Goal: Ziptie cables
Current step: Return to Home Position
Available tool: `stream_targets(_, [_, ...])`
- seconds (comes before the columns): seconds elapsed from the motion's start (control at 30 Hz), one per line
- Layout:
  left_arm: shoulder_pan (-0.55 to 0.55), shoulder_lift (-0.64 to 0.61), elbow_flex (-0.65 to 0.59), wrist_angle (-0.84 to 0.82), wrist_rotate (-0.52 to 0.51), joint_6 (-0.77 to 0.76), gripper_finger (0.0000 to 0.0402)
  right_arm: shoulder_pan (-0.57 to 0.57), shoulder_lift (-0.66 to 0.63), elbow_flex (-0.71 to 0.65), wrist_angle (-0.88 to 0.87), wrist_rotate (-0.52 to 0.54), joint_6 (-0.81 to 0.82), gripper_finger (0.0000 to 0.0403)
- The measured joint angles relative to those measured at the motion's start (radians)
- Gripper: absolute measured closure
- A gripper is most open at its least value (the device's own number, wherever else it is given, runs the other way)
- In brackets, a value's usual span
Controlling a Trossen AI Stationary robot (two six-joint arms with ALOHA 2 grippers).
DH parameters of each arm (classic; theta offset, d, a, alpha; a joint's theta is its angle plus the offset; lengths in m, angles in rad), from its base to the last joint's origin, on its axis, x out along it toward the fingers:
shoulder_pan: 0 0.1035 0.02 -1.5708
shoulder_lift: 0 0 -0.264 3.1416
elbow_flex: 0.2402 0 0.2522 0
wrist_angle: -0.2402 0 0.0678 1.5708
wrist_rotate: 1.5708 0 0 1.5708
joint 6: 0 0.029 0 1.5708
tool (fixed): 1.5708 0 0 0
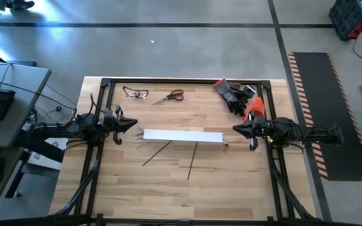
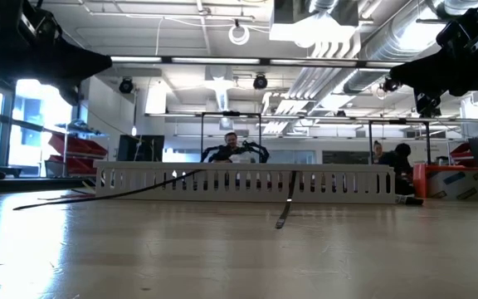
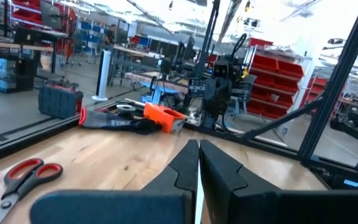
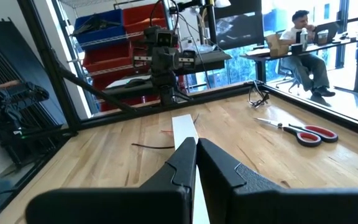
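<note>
Workshop bench of pale wood (image 1: 231,182), viewed from above. At its centre lies the white duct (image 1: 182,136), lid on. The cables show only at its ends and are otherwise judged to lie inside it. Two zipties (image 1: 158,153) stick out from the duct's near side and slope down towards the wood, angled apart. The left gripper (image 1: 132,125) hangs raised just off one end of the duct and the right gripper (image 1: 236,129) just off the other. Each has its fingers pressed together on nothing. Scissors (image 1: 170,96), glasses (image 1: 136,93) and gloves (image 1: 234,95) sit along the far edge. Handling: the zipties look light, thin and springy, and are likely to skid on the wood. They are best pinched across the flat near the free tip. The cables, if limp, are best gathered at mid-length.
</note>
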Motion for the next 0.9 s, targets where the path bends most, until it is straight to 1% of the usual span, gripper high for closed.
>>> stream_targets(0.9, [0.0, 0.009, 0.0, -0.016, 0.0, 0.0, 0.0402, 0.0, 0.0, 0.0, 0.0, 0.001, 0.0, 0.04])
